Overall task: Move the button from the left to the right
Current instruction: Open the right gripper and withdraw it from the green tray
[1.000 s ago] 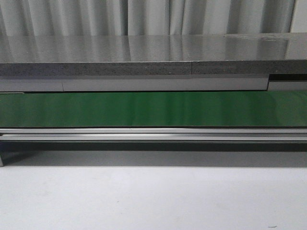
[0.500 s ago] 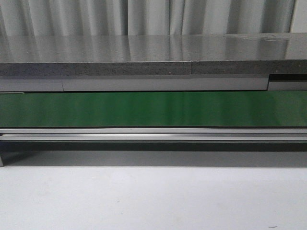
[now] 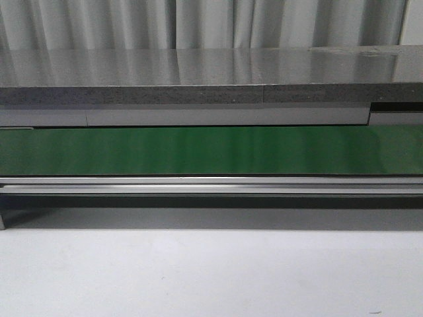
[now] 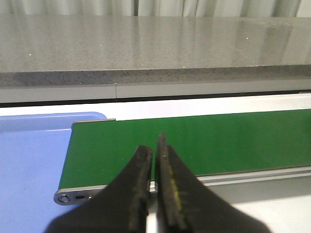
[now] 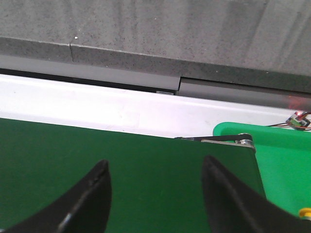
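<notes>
The button is partly in view in the green tray, at the right edge of my right wrist view. My left gripper point(image 4: 153, 145) is shut with nothing between its fingers; it hangs over the near edge of the green conveyor belt point(image 4: 194, 143), close to the belt's left end. My right gripper point(image 5: 155, 164) is open and empty above the same green belt point(image 5: 97, 160), near its right end. Neither gripper shows in the front view, where the belt point(image 3: 211, 150) runs across the whole width.
A blue tray point(image 4: 29, 165) lies at the belt's left end and a green tray point(image 5: 282, 160) at its right end. The small yellow button point(image 5: 305, 212) sits at the green tray's edge. A small wired board point(image 5: 297, 119) lies behind. A grey counter point(image 3: 211, 76) runs behind the belt.
</notes>
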Action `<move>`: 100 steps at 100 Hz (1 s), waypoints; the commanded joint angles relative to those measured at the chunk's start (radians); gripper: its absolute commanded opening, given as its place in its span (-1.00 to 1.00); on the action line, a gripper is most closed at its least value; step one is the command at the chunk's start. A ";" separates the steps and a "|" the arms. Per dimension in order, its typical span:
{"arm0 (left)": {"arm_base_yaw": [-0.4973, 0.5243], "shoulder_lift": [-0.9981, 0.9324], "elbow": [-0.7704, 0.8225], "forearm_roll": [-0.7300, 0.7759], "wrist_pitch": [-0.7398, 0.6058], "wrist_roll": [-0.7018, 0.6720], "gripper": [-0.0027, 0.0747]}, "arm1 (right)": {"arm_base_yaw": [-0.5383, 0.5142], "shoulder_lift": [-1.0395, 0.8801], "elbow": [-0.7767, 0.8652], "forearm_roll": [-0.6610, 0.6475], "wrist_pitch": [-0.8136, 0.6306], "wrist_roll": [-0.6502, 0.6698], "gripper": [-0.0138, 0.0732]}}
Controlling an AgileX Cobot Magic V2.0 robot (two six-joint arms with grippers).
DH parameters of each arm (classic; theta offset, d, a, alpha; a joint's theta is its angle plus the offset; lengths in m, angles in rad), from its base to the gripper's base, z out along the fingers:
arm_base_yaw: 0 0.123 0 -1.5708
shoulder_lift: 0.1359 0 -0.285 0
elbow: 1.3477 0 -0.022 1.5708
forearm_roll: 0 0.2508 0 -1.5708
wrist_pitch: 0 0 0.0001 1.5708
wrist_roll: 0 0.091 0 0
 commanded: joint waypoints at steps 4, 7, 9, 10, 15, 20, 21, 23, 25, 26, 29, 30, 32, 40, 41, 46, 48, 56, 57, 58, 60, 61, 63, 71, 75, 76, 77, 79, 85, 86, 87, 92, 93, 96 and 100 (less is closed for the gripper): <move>-0.008 0.009 -0.025 -0.006 -0.077 -0.004 -0.92 | 0.002 -0.145 0.073 0.026 -0.129 0.000 0.22; -0.008 0.009 -0.025 -0.006 -0.077 -0.004 -0.92 | 0.002 -0.179 0.090 0.030 -0.129 0.000 0.22; -0.008 0.009 -0.025 -0.006 -0.077 -0.004 -0.92 | 0.002 -0.203 0.103 0.031 -0.127 0.000 0.22; -0.008 0.009 -0.025 -0.006 -0.077 -0.004 -0.92 | 0.002 -0.220 0.107 0.031 -0.125 0.000 0.22; -0.008 0.009 -0.025 -0.006 -0.077 -0.004 -0.92 | 0.002 -0.273 0.134 0.036 -0.112 0.000 0.22; -0.008 0.009 -0.025 -0.006 -0.077 -0.004 -0.92 | 0.002 -0.322 0.152 0.048 -0.105 0.000 0.22; -0.008 0.009 -0.025 -0.006 -0.077 -0.004 -0.92 | 0.002 -0.329 0.154 0.050 -0.105 0.000 0.22; -0.008 0.009 -0.025 -0.006 -0.077 -0.004 -0.92 | 0.002 -0.348 0.160 0.057 -0.103 0.000 0.22; -0.008 0.009 -0.025 -0.006 -0.077 -0.004 -0.92 | 0.002 -0.367 0.166 0.062 -0.102 0.000 0.22; -0.008 0.009 -0.025 -0.006 -0.077 -0.004 -0.92 | 0.002 -0.373 0.167 0.066 -0.102 0.000 0.22; -0.008 0.009 -0.025 -0.006 -0.077 -0.004 -0.92 | 0.002 -0.401 0.175 0.071 -0.098 0.000 0.22; -0.008 0.009 -0.025 -0.006 -0.077 -0.004 -0.92 | 0.002 -0.406 0.176 0.071 -0.097 0.000 0.22; -0.008 0.009 -0.025 -0.006 -0.077 -0.004 -0.92 | 0.002 -0.421 0.178 0.071 -0.090 0.000 0.22; -0.008 0.009 -0.025 -0.006 -0.077 -0.004 -0.92 | 0.002 -0.461 0.179 0.071 -0.059 -0.001 0.21; -0.008 0.009 -0.025 -0.006 -0.077 -0.004 -0.92 | 0.002 -0.465 0.179 0.071 -0.054 -0.001 0.19; -0.008 0.009 -0.025 -0.006 -0.077 -0.004 -0.92 | 0.002 -0.474 0.179 0.071 -0.031 -0.001 0.13; -0.008 0.009 -0.025 -0.006 -0.077 -0.004 -0.92 | 0.002 -0.476 0.179 0.071 -0.022 -0.001 0.09; -0.008 0.009 -0.025 -0.006 -0.077 -0.004 -0.92 | 0.002 -0.476 0.179 0.071 0.004 -0.001 -0.11; -0.008 0.009 -0.025 -0.006 -0.077 -0.004 -0.92 | 0.002 -0.476 0.179 0.071 0.007 -0.001 -0.15; -0.008 0.009 -0.025 -0.006 -0.077 -0.004 -0.92 | 0.002 -0.476 0.179 0.071 0.008 -0.001 -0.17; -0.008 0.009 -0.025 -0.006 -0.077 -0.004 -0.92 | 0.002 -0.476 0.179 0.071 0.011 -0.001 -0.24; -0.008 0.009 -0.025 -0.006 -0.077 -0.004 -0.92 | 0.002 -0.476 0.179 0.071 0.013 -0.001 -0.28; -0.008 0.009 -0.025 -0.006 -0.077 -0.004 -0.92 | 0.002 -0.476 0.179 0.071 0.015 -0.001 -0.32; -0.008 0.009 -0.025 -0.006 -0.077 -0.004 -0.92 | 0.002 -0.476 0.179 0.071 0.016 -0.001 -0.58; -0.008 0.009 -0.025 -0.006 -0.077 -0.004 -0.92 | 0.002 -0.476 0.179 0.071 0.014 -0.001 -0.70; -0.008 0.009 -0.025 -0.006 -0.077 -0.004 -0.92 | 0.002 -0.476 0.179 0.071 0.013 -0.001 -0.72; -0.008 0.009 -0.025 -0.006 -0.077 -0.004 -0.92 | 0.002 -0.476 0.179 0.071 0.013 -0.001 -0.74; -0.008 0.009 -0.025 -0.006 -0.077 -0.004 -0.92 | 0.002 -0.476 0.179 0.071 0.011 -0.001 -0.79; -0.008 0.009 -0.025 -0.006 -0.077 -0.004 -0.92 | 0.002 -0.476 0.179 0.071 0.007 -0.001 -0.83; -0.008 0.009 -0.025 -0.006 -0.077 -0.004 -0.92 | 0.002 -0.476 0.179 0.071 0.006 -0.001 -0.83; -0.008 0.009 -0.025 -0.006 -0.077 -0.004 -0.92 | 0.002 -0.476 0.179 0.071 0.006 -0.001 -0.83; -0.008 0.009 -0.025 -0.006 -0.077 -0.004 -0.92 | 0.002 -0.476 0.179 0.071 0.006 -0.001 -0.84; -0.008 0.009 -0.025 -0.006 -0.077 -0.004 -0.92 | 0.002 -0.476 0.179 0.071 0.006 -0.001 -0.84; -0.008 0.009 -0.025 -0.006 -0.077 -0.004 -0.92 | 0.002 -0.476 0.179 0.071 0.007 -0.001 -0.84; -0.008 0.009 -0.025 -0.006 -0.077 -0.004 -0.92 | 0.002 -0.476 0.179 0.071 0.007 -0.001 -0.84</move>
